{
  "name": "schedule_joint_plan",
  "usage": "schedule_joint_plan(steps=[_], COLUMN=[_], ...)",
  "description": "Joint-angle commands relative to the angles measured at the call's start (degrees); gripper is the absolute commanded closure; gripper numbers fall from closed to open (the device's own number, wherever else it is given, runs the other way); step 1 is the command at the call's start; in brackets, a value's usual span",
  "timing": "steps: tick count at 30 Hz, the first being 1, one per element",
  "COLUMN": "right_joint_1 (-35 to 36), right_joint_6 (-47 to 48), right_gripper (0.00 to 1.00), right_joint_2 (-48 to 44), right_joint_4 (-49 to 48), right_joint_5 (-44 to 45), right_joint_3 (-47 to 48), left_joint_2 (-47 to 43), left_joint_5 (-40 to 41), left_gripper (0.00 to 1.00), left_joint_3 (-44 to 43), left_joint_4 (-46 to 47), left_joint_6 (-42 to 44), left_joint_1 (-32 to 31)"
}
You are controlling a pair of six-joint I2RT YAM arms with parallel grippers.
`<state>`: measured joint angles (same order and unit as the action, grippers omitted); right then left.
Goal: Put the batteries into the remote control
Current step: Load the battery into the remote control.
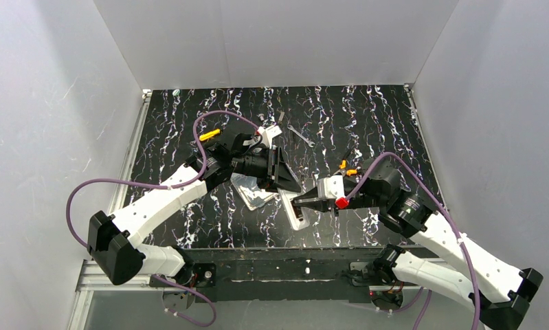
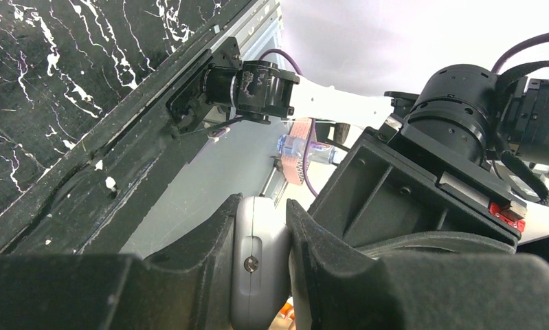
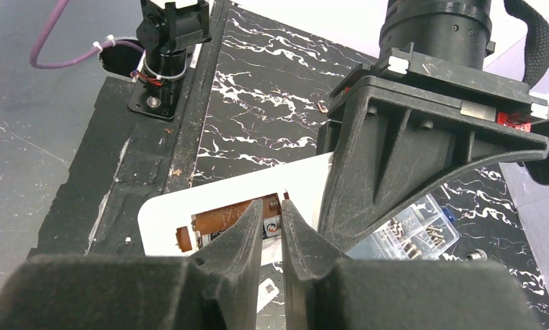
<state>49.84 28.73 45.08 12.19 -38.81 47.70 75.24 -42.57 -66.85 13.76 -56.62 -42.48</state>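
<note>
Left gripper [image 2: 263, 206] clamped on remote control [image 3: 168, 213] edge. Right gripper [image 3: 271, 206] tips nearly together over brown battery [image 3: 223, 221] seated in remote; grip unclear. Clear parts box [image 3: 416, 227] just beside remote

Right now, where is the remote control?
In the top view the remote control lies centre, near the front edge, clamped by the left gripper, the right gripper at its compartment.
</note>
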Motion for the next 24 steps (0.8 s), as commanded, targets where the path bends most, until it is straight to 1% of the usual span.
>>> schedule_joint_plan(steps=[1,16,24], right_joint_1=[0.4,0.4,0.4], right_joint_6=[-1.2,-0.5,1.3], right_gripper=[0.79,0.81,0.82], right_joint_2=[-0.2,-2.2,-2.3], right_joint_4=[8.7,11.6,13.6], right_joint_5=[0.1,2.7,5.4], right_joint_3=[-3.3,-5.7,-6.7], left_joint_2=[-4.9,-5.4,-5.1], left_joint_5=[-4.7,-5.4,-5.6], left_gripper=[1.0,1.0,1.0], left_joint_3=[-2.0,-2.2,-2.7], left_joint_4=[6.4,8.8,9.9], left_joint_6=[-3.0,-4.0,-4.9], left_joint_1=[0.3,0.5,0.5])
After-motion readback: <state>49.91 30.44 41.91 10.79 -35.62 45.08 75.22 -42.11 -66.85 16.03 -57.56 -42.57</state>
